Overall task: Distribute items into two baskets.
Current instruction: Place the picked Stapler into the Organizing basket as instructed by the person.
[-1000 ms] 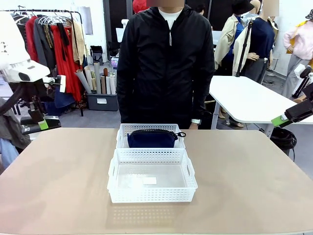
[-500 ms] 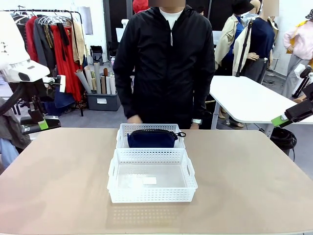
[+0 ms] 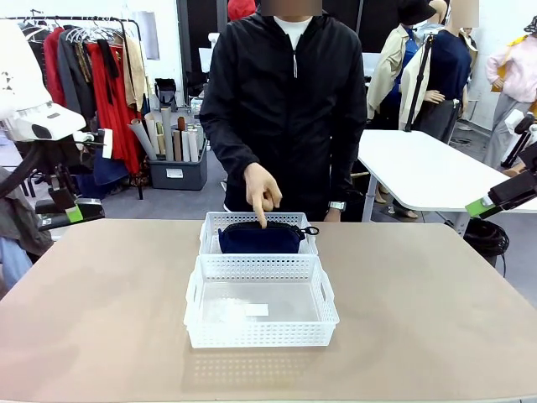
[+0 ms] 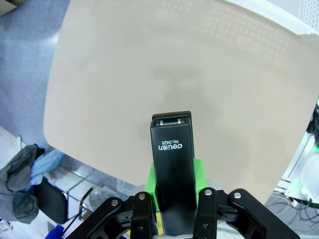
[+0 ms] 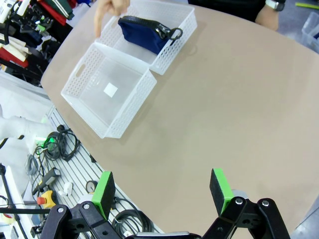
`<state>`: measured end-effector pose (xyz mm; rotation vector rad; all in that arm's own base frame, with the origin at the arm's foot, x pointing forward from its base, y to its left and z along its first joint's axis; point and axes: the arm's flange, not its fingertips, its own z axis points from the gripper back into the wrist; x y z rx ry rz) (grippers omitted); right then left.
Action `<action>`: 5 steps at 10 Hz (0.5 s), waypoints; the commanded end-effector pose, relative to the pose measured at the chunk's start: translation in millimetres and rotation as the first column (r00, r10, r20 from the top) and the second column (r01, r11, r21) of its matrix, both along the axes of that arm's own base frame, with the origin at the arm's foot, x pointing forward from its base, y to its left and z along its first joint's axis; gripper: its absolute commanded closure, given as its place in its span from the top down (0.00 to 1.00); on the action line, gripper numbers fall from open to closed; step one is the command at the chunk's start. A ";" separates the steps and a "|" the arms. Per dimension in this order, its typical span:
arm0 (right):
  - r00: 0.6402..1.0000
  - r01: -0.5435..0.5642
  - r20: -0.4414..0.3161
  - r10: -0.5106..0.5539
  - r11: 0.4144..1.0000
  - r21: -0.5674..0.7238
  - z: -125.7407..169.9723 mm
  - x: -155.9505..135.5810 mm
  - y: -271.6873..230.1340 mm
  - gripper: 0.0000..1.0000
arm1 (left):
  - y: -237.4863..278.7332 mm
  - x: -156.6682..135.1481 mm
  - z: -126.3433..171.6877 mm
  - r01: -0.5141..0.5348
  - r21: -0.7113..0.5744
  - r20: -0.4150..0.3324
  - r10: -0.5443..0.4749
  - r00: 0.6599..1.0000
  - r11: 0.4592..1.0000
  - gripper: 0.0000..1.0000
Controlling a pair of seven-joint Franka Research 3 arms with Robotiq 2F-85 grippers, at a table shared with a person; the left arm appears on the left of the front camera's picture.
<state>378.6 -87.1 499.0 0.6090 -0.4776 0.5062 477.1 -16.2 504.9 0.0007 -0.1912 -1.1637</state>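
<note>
So: beige table [image 3: 101, 319], rounded corners; clothes rack [image 3: 84, 75] + white table [image 3: 428, 172] behind person.
2 white baskets touching at centre. Near basket [image 3: 260, 312] holds nothing. Far basket [image 3: 258, 233] holds navy pouch [image 3: 260, 238], long axis L-R across table, ring pull at R end.
Person's hand [image 3: 263, 191] points finger down onto pouch.
Left gripper [image 4: 172, 199] clenched on black stapler [image 4: 172, 169], long axis across fingers, about level.
Right gripper [image 5: 162, 191] released, jaws wide, above table edge.
</note>
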 end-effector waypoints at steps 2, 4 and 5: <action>1.000 0.002 0.009 -0.002 1.000 -0.002 0.5 0.8 0.3 1.00 | 2.5 0.2 1.9 -0.001 0.013 0.013 0.001 1.000 1.000 0.00; 1.000 0.002 0.009 -0.002 1.000 -0.002 0.5 0.8 0.3 1.00 | 2.5 0.2 1.9 -0.001 0.013 0.013 0.001 1.000 1.000 0.00; 1.000 0.002 0.009 -0.002 1.000 -0.002 0.5 0.8 0.3 1.00 | 2.5 0.2 1.9 -0.001 0.013 0.013 0.001 1.000 1.000 0.00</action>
